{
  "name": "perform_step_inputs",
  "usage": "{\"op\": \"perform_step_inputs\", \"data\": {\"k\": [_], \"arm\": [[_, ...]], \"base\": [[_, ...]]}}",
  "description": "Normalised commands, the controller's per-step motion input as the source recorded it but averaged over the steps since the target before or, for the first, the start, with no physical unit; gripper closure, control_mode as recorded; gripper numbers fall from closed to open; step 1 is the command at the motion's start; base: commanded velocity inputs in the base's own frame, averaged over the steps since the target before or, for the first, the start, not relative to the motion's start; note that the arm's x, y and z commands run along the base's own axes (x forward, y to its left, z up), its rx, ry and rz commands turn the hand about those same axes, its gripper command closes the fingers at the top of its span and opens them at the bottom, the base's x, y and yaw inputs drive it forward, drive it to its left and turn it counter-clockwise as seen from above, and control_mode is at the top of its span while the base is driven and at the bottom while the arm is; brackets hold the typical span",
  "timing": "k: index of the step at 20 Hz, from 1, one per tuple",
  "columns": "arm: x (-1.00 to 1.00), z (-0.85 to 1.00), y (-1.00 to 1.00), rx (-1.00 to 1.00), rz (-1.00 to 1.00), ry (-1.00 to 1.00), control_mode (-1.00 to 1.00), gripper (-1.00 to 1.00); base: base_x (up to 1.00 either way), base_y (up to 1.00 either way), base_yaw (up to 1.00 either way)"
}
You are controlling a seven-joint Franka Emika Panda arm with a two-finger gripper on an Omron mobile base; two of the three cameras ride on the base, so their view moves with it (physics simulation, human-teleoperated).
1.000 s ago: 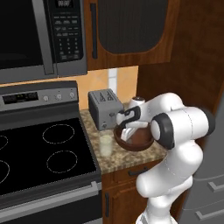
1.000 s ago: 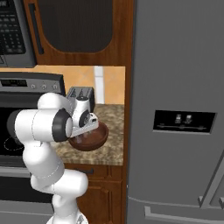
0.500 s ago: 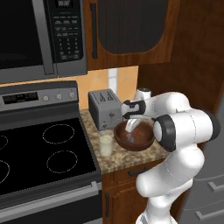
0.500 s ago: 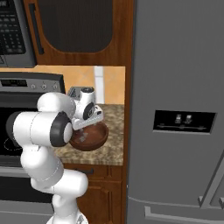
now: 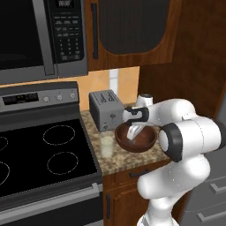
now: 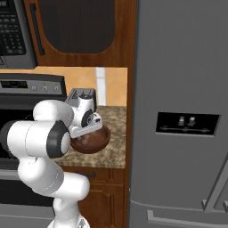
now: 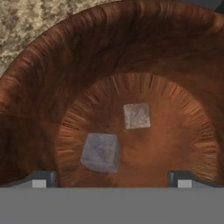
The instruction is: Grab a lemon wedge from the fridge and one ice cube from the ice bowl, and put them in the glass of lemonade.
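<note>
The ice bowl, dark reddish-brown and glossy, stands on the speckled counter in front of the toaster. My gripper reaches down inside it, open, with nothing between its fingertips. On the bowl's wooden floor lie two pale ice cubes: a larger one near my left fingertip and a smaller one further ahead. The glass of lemonade stands just left of the bowl. The fridge is at the right with its doors shut. The lemon wedge is out of view.
A grey toaster stands behind the bowl against the wall. A black stove top lies to the left under a microwave. Dark wooden cabinets hang above the counter.
My hand has dropped from above the bowl's rim down into the bowl, staying open. The bowl, glass and toaster have not moved.
</note>
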Motion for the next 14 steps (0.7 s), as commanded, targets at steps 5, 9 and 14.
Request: {"op": "perform_step_inputs", "data": {"k": [5,9,14], "arm": [[0.02,-0.32,0.08,0.0,-0.02,0.04,-1.0,-1.0],[0.0,-0.01,-0.06,0.0,-0.06,0.0,-1.0,-1.0],[0.0,-0.16,-0.07,0.0,-0.05,0.01,-1.0,-1.0]], "base": [[0.0,0.0,0.0],[0.0,0.0,0.0],[0.0,0.0,0.0]]}}
